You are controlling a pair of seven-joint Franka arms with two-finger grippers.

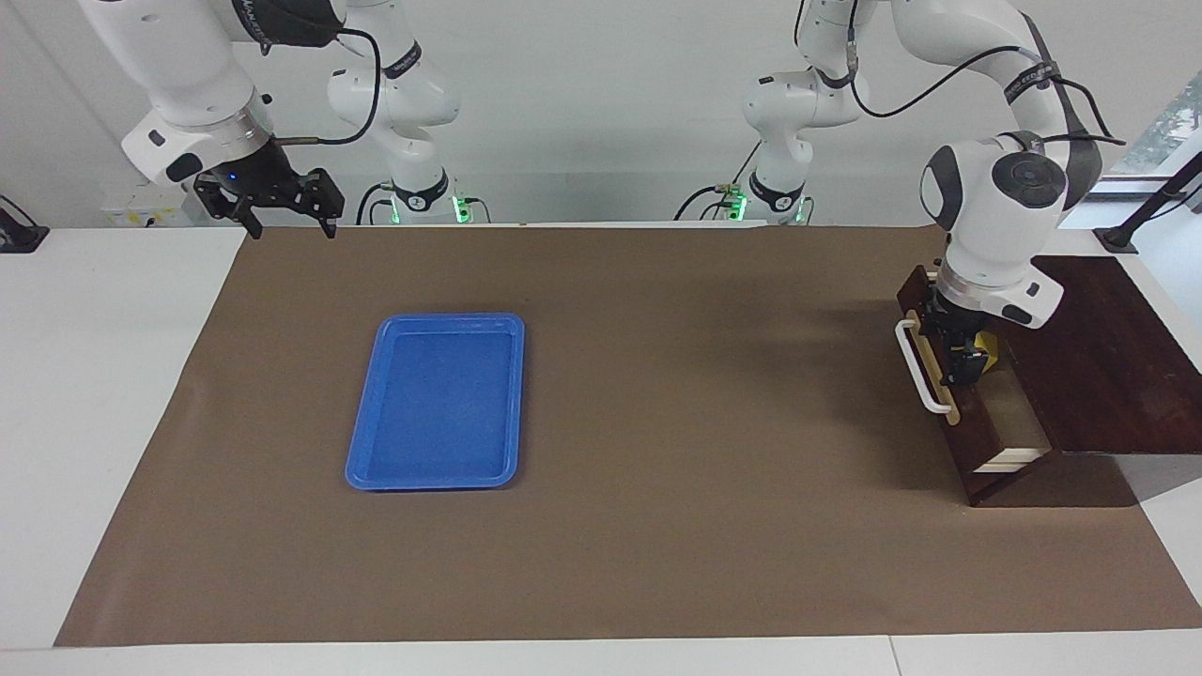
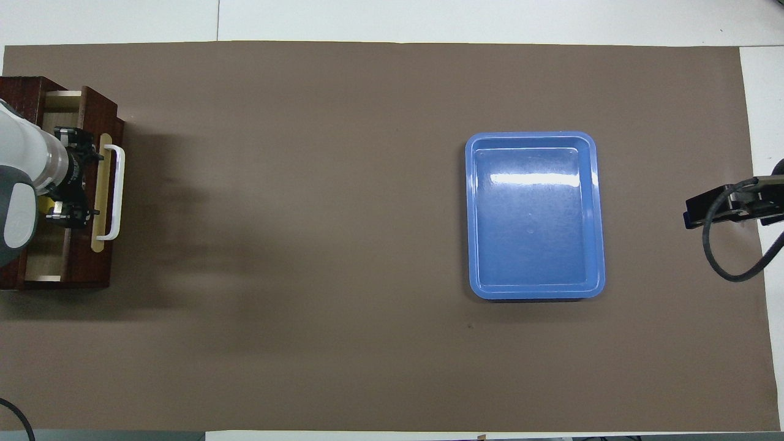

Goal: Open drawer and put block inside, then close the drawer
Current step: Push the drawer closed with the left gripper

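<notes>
The drawer point(image 1: 1019, 418) of the dark brown wooden box point(image 1: 1108, 366) stands pulled open at the left arm's end of the table, its white bar handle point(image 1: 916, 366) facing the middle of the table. My left gripper point(image 1: 960, 366) is over the front panel of the open drawer. The yellow block point(image 1: 983, 345) shows right against it, inside the drawer. In the overhead view the drawer point(image 2: 82, 257), the left gripper point(image 2: 67, 174) and a sliver of the block point(image 2: 41, 211) show too. My right gripper point(image 1: 291, 225) is open and empty, raised over the table's edge at the right arm's end, where the arm waits.
A blue plastic tray point(image 1: 437, 469) lies on the brown mat toward the right arm's end; it also shows in the overhead view point(image 2: 597, 214). The right gripper point(image 2: 723, 208) sits at the mat's edge beside it.
</notes>
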